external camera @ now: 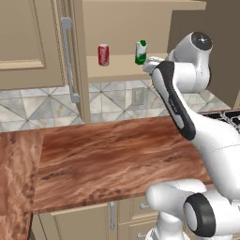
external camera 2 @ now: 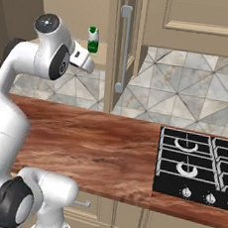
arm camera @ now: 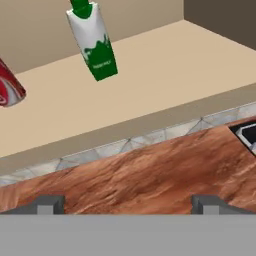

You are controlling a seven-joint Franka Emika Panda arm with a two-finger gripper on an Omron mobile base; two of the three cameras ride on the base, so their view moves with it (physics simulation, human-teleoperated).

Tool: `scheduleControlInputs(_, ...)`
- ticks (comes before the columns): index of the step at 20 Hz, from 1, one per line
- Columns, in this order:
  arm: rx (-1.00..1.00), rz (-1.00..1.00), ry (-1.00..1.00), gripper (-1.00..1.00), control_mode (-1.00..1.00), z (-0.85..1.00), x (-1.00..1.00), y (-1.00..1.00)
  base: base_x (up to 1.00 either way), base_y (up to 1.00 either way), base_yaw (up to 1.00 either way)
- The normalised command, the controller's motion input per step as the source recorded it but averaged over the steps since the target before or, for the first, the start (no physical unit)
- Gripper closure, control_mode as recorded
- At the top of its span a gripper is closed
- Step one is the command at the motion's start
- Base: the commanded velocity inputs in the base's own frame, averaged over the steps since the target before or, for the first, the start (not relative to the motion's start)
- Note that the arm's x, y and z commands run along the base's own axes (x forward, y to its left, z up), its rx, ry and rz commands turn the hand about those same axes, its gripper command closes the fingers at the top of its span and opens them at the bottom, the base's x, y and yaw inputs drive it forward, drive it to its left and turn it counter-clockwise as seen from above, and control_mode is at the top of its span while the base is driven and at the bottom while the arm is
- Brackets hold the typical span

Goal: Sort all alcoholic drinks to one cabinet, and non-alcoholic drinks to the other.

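Pretty clearly a home kitchen, rendered rather than real. There's a long wooden countertop (external camera: 112, 154) with a reddish grain running along the wall, and a black gas stove (external camera 2: 195, 167) set into it with burner rings and a row of knobs at the front. Behind it is a tiled backsplash (external camera 2: 188, 89) in a grey geometric pattern, with a wall outlet (external camera: 138, 96) in it. Above hang light-tan wall cabinets (external camera: 28, 42) with panelled doors and a grey bar handle (external camera: 69, 58); one stands open, with a soda can (external camera: 103, 55) and a small carton (external camera: 140, 52) on its shelf (external camera: 119, 68). Below the counter are drawers (external camera: 136, 220) with small handles.
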Motion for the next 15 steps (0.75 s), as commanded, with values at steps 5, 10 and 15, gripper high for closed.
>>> scheduleControlInputs(5, -0.03, 0.02, 0.04, -1.0, -1.0, -0.87, -1.0, -0.05, 0.0, 0.0, 0.0)
scheduleControlInputs(10, -0.13, 0.04, 0.07, -1.0, -1.0, -1.0, -1.0, 0.0, 0.0, 0.0, 0.0)
scheduleControlInputs(15, -0.12, 0.02, 0.1, -1.0, -1.0, -0.98, -0.73, 0.05, 0.0, 0.0, 0.0)
